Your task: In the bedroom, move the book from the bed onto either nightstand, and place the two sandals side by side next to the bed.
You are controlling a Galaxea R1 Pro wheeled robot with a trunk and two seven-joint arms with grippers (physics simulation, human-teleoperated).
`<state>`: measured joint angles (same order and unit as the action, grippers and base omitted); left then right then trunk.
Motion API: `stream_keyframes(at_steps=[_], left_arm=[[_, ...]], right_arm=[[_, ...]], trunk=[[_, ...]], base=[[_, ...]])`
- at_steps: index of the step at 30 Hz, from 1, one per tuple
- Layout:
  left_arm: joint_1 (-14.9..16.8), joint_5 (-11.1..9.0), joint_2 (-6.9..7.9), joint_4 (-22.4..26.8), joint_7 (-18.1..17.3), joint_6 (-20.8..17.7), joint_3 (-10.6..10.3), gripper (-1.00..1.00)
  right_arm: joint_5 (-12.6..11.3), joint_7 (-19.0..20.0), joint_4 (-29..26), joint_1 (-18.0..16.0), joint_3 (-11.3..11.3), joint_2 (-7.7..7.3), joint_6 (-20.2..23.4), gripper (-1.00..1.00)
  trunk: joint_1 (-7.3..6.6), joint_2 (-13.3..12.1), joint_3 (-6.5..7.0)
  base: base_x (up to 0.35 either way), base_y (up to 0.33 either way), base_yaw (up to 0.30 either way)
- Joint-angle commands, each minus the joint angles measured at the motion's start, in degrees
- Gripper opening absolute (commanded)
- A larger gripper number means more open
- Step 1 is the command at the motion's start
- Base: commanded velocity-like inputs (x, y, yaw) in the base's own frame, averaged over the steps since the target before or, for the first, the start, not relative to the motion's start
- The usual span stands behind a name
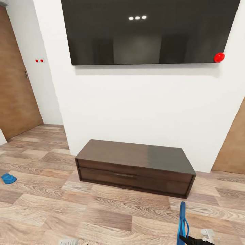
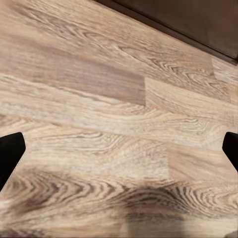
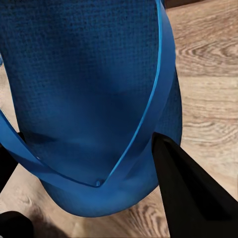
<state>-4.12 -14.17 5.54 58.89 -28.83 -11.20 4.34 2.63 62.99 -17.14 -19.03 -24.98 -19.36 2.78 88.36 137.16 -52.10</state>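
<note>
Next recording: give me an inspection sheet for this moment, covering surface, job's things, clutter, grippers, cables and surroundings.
Surface: wood-plank floor.
Job's things: one blue sandal held on edge by the right gripper; second sandal lies on the floor far to the left. Book, bed, nightstand: nothing seen.
Clutter: nothing seen.
Grippers: right gripper shut on the sandal's sole and strap; left gripper open, fingers wide apart over bare floor.
Cables: nothing seen.
Surroundings: low dark wood drawer cabinet against a white wall, black wall screen above it, wooden door on the left.
</note>
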Motion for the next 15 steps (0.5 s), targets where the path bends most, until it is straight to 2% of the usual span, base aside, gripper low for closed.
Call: stream_keyframes(at_steps=[1,15], left_arm=[[-0.01,-0.60,-0.01,0.07,-0.17,-0.58,0.07,1.00],[-0.01,-0.60,-0.01,0.00,-0.17,-0.58,0.06,1.00]], right_arm=[[0.27,0.29,0.00,-0.04,-0.43,0.03,0.29,-1.00],[0.27,0.14,0.00,-0.05,-0.42,0.07,0.32,-1.00]], trunk=[[-0.01,0.02,-0.07],[-0.01,0.02,-0.34]], base=[[0.000,0.000,0.265],[0.000,0.000,0.265]])
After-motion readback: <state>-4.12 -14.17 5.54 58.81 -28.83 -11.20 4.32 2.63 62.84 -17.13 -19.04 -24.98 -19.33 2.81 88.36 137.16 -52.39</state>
